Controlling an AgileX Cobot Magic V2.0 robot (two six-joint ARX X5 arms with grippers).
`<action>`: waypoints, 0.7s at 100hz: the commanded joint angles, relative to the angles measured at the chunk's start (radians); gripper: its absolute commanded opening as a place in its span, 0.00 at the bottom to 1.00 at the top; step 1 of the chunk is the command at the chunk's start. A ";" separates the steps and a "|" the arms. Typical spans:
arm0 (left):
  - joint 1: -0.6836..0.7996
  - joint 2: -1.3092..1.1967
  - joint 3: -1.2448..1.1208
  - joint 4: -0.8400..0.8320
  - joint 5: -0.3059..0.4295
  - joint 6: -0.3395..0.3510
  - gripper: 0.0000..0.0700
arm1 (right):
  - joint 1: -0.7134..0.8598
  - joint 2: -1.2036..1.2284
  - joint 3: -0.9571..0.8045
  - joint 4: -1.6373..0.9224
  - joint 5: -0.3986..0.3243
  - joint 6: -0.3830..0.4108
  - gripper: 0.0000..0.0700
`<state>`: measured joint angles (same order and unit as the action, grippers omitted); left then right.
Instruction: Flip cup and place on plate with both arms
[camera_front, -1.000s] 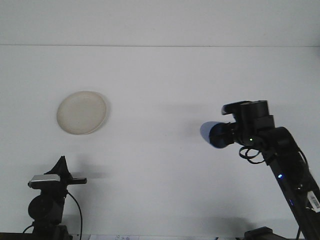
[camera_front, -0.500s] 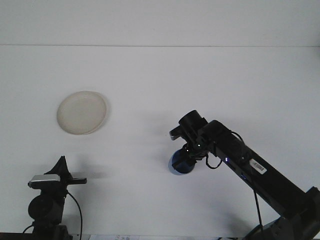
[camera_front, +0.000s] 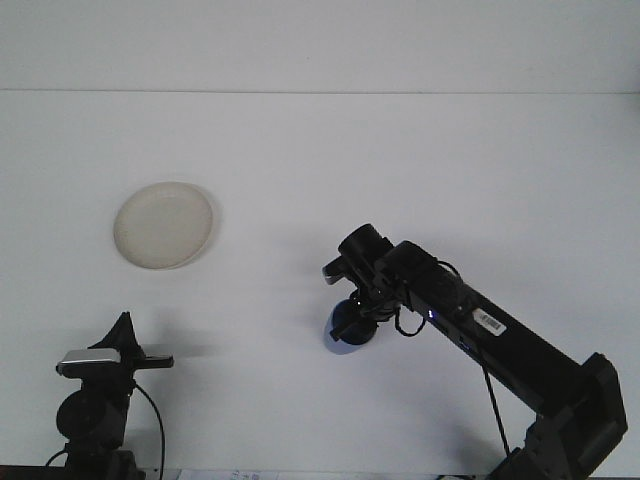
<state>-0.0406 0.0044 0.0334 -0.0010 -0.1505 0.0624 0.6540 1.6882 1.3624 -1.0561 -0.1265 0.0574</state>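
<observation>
A blue cup (camera_front: 346, 332) sits low over the white table near the centre, partly hidden under my right gripper (camera_front: 352, 318), which is shut on it. The right arm stretches in from the lower right corner. A round cream plate (camera_front: 163, 225) lies flat on the table at the left, well apart from the cup. My left gripper (camera_front: 128, 348) rests at the bottom left, pointing about level and away from both cup and plate, and its fingers are too dark to read.
The white table (camera_front: 400, 160) runs back to a pale wall edge near the top. The left arm's base and cable occupy the bottom left corner. The right arm's long black links cross the lower right.
The right arm has swung left and down, carrying the blue cup from the right side to the table's centre. The left arm and the plate have not moved.
</observation>
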 joint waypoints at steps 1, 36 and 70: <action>0.000 -0.001 -0.019 0.010 0.001 0.008 0.02 | 0.010 0.034 0.016 0.006 0.003 0.020 0.34; 0.000 -0.001 -0.019 0.010 0.001 0.008 0.02 | 0.010 0.034 0.194 -0.090 0.003 0.010 0.54; 0.000 -0.001 -0.019 0.010 0.001 0.008 0.02 | 0.010 -0.007 0.475 -0.292 0.024 -0.058 0.54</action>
<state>-0.0406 0.0044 0.0334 -0.0010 -0.1505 0.0624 0.6540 1.7020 1.7828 -1.3357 -0.1215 0.0292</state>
